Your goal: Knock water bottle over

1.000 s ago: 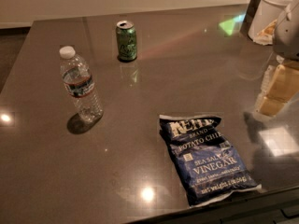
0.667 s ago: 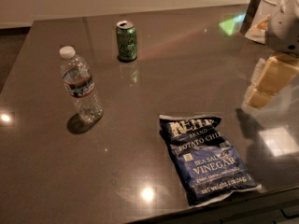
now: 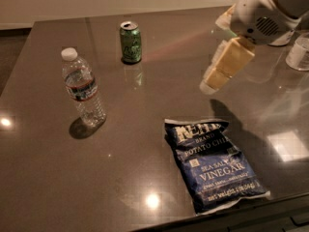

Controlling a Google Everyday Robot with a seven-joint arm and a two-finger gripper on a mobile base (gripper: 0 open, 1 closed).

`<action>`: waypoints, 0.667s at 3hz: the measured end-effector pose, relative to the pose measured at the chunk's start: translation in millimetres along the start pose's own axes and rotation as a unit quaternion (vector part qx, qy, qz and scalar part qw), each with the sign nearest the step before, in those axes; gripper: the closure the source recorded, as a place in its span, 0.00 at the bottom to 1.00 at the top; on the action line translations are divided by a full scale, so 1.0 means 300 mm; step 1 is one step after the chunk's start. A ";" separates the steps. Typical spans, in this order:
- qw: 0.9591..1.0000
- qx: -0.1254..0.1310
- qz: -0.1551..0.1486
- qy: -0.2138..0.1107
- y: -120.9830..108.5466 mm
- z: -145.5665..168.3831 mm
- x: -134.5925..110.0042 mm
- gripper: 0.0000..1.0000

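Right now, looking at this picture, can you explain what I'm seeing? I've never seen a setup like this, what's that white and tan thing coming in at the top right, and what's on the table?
That white and tan thing is a robot arm. Its tan tip is the gripper, a two-finger clamp, hanging in the air above the right side of the table and holding nothing. There is one picture only, looking down at the dark shiny table from in front; where the camera is mounted is not on record.

On the table, the water bottle stands upright at the left, with a white cap. Behind it stands a green soda can. A blue bag of chips lies flat near the front edge. At the far right edge sits a white container, only partly in view.

The gripper is well apart from the bottle.
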State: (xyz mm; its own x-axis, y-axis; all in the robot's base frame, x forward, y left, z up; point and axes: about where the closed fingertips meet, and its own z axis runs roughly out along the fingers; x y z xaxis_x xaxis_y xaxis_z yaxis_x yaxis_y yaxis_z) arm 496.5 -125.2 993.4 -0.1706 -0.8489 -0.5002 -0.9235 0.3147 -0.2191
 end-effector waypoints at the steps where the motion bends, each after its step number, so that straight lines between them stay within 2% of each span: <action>1: 0.999 0.002 -0.006 -0.045 0.002 0.072 -0.146 0.00; 2: 0.997 0.001 -0.019 -0.076 0.029 0.148 -0.273 0.00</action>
State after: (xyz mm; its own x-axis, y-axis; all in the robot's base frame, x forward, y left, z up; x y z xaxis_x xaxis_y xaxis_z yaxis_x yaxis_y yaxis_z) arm 517.7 -34.1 995.2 -0.0814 -0.7856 -0.6134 -0.9276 0.2848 -0.2417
